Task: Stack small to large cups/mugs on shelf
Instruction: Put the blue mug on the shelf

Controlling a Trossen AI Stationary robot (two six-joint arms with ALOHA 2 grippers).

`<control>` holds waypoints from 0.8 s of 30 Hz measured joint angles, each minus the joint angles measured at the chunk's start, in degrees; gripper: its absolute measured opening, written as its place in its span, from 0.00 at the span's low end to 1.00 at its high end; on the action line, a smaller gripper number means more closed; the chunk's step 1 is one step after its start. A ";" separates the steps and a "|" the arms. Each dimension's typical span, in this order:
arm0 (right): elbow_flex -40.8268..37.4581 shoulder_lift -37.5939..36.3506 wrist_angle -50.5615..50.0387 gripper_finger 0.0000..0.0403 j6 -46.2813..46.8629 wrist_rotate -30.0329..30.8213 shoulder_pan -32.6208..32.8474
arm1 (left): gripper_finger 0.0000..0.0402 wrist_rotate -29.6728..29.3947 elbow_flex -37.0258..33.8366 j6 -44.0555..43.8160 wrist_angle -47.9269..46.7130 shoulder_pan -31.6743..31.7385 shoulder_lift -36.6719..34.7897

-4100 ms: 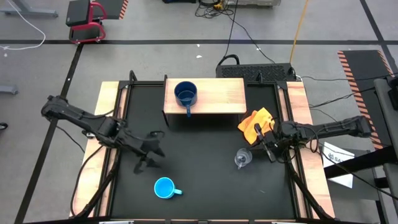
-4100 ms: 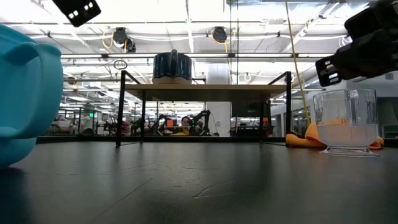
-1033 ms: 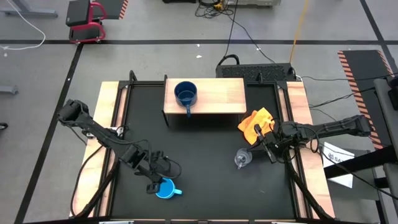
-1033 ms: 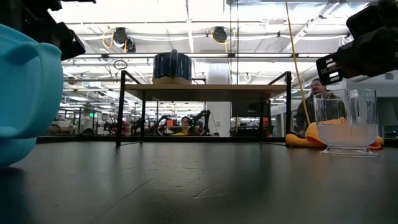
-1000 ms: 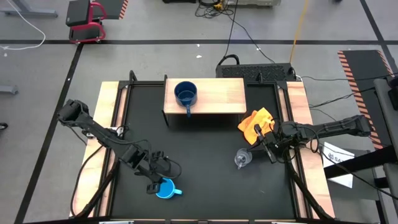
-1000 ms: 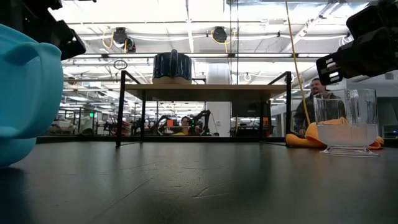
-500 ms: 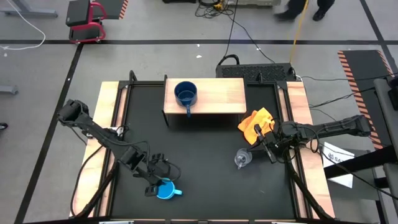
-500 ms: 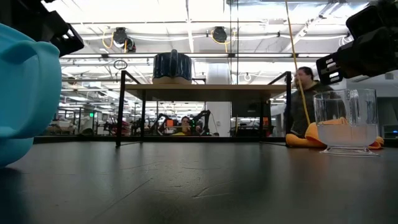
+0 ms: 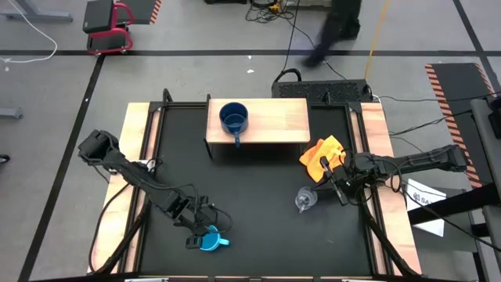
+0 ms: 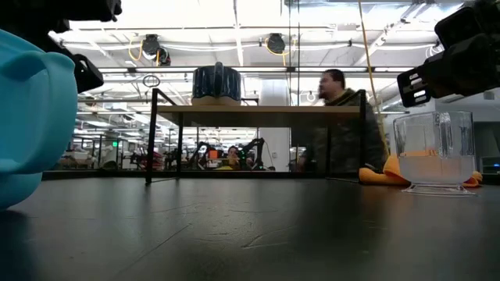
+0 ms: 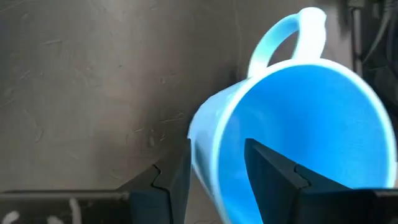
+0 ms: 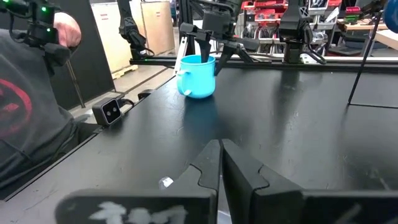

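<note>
The left gripper (image 9: 205,235) sits right over the sky-blue mug (image 9: 210,239) at the near edge of the table, jaws part-open and straddling the mug's wall: in the left wrist view one finger (image 11: 273,177) stands inside the bowl and the other outside, with the rim between them, though I cannot tell whether they press on it yet. The mug stands upright, its handle (image 11: 287,34) pointing away from the gripper, on the side facing the right arm. From there the shelf (image 9: 274,117) lies well apart across the table, toward the far edge, with the navy mug (image 9: 233,117) upright at the left end of its top board; bare table lies between, so the carry looks unobstructed. Further right, the glass cup (image 9: 305,200) stands just beside the right gripper (image 9: 335,186), which rests low with fingers closed on nothing, the orange cloth (image 9: 323,157) just beyond it. A person (image 10: 340,129) passes behind the shelf.
</note>
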 joint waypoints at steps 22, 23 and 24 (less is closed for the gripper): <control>-0.02 0.00 0.81 0.02 0.59 -0.02 0.00 | 0.37 0.35 -0.02 0.17 0.24 1.01 -3.39; -0.01 0.00 0.79 0.02 0.59 -0.01 -0.01 | 0.37 0.33 -0.02 0.19 0.22 1.01 -3.39; 0.00 0.00 0.79 0.02 0.57 0.00 -0.01 | 0.37 0.31 -0.02 0.37 0.22 1.01 -3.39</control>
